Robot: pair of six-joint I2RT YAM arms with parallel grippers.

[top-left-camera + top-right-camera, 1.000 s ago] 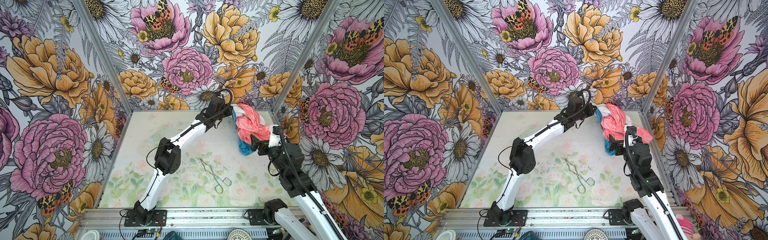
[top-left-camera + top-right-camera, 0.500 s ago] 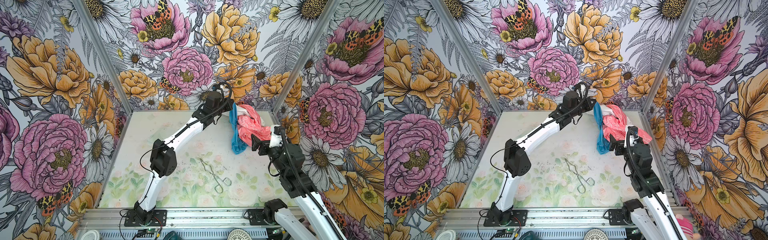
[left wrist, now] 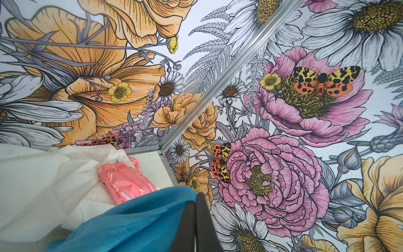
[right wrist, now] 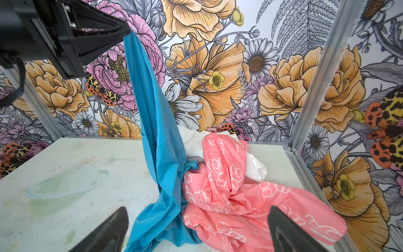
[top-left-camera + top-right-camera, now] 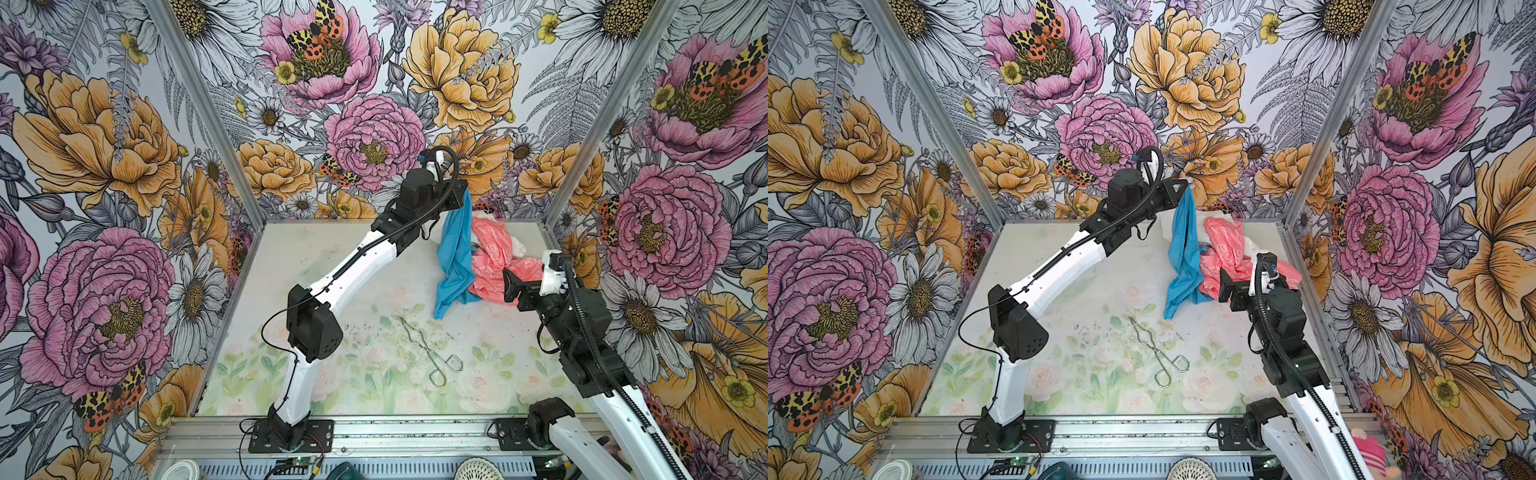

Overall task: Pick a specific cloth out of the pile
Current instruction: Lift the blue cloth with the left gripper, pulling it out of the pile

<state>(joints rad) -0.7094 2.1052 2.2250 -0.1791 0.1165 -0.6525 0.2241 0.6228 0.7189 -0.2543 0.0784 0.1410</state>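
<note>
The pile lies at the table's back right corner. It holds a coral-pink printed cloth (image 5: pixel 496 257) (image 5: pixel 1229 253) (image 4: pixel 229 192) and a white cloth (image 5: pixel 487 216) (image 4: pixel 192 145). My left gripper (image 5: pixel 465 189) (image 5: pixel 1185 185) (image 3: pixel 196 196) is raised above the pile's left edge and is shut on the top of the blue cloth (image 5: pixel 455 257) (image 5: pixel 1183 257) (image 4: pixel 161 141). That cloth hangs as a long strip, with its lower end trailing on the table beside the pink one. My right gripper (image 5: pixel 528 274) (image 5: pixel 1246 274) (image 4: pixel 197 209) stands open, low at the pile's near side, holding nothing.
Metal tongs (image 5: pixel 432 353) (image 5: pixel 1158 353) lie on the table mid-front. Flowered walls close in the back and both sides, with a metal corner post (image 4: pixel 316 87) right behind the pile. The left arm's elbow (image 5: pixel 313 328) hangs over the table's left half.
My left gripper has risen and drifted slightly left, drawing the blue cloth up out of the pile into a long hanging strip. The right arm has stayed put.
</note>
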